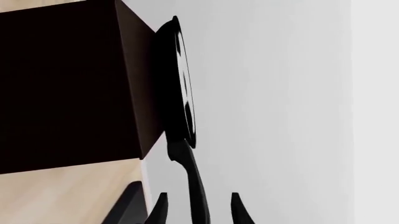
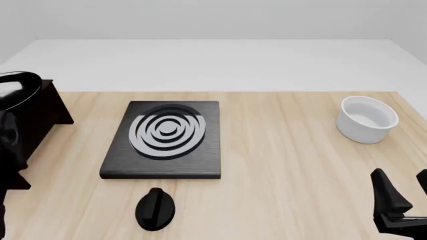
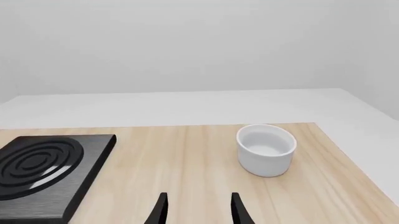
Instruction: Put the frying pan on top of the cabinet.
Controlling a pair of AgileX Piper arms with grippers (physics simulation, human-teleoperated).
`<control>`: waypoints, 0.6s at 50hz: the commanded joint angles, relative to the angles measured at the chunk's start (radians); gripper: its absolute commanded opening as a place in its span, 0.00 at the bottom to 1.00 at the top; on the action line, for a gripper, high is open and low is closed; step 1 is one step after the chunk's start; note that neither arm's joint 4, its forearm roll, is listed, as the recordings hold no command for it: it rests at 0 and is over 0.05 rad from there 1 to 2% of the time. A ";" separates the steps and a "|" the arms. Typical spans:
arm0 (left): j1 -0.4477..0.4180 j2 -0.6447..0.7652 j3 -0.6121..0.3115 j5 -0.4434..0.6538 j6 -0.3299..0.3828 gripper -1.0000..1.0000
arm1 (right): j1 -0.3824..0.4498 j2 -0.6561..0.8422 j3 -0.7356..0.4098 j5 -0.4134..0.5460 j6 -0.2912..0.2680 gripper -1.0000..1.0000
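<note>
The glossy black frying pan [image 1: 177,84] lies flat against the top of the dark brown cabinet [image 1: 62,88]. In the front view the frying pan [image 2: 15,90] sits at the far left on the cabinet [image 2: 40,117]. Its long thin handle [image 1: 194,186] sticks out past the cabinet's edge and runs between the fingers of my left gripper [image 1: 199,197]. That gripper is open, with a gap on each side of the handle. My right gripper [image 2: 401,179] hangs open over the table's near right corner, holding nothing; in its own view the right gripper [image 3: 199,197] faces the white bowl.
A flat black stove slab [image 2: 163,142] with white rings lies left of the table's middle. A small black knob [image 2: 155,209] sits in front of it. A white bowl [image 2: 367,119] stands at the right. The dark cabinet with the pan fills most of the front view's left edge.
</note>
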 commanded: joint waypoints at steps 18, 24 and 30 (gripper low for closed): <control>0.021 -0.078 0.034 0.052 0.016 1.00 | 0.005 0.013 -0.001 -0.012 -0.013 1.00; 0.025 -0.134 0.048 0.088 0.019 1.00 | 0.007 0.005 0.000 -0.005 -0.016 1.00; 0.026 -0.187 0.056 0.129 0.029 1.00 | 0.007 0.000 -0.001 0.000 -0.017 1.00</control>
